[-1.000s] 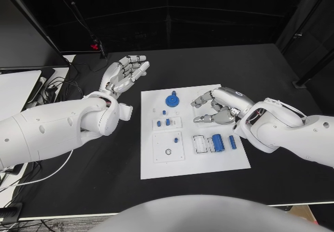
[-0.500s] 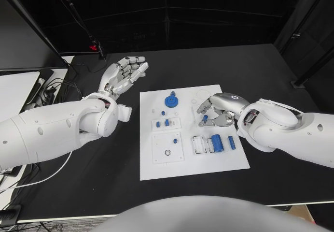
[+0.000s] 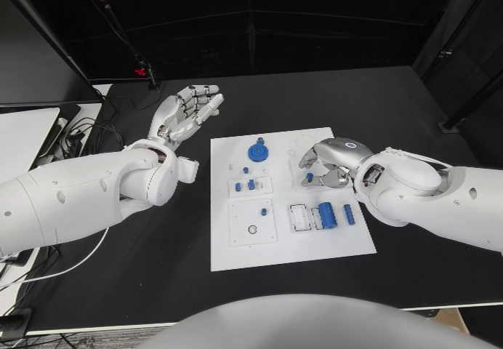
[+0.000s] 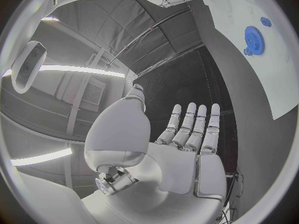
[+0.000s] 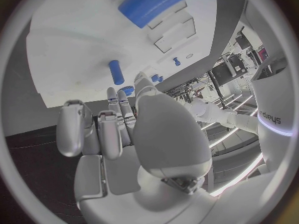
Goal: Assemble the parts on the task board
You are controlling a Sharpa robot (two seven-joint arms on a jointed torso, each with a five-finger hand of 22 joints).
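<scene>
The task board (image 3: 288,240) lay in the middle of the surface (image 3: 419,247), and the job looked barely begun: a blue gear (image 3: 259,152) and several blue parts sat in its recesses, while a small blue cylinder (image 5: 116,71) lay loose beneath the right robot hand (image 3: 327,166), whose fingers were apart, grasping nothing. The left robot hand (image 3: 187,109) lay released beside the board.
</scene>
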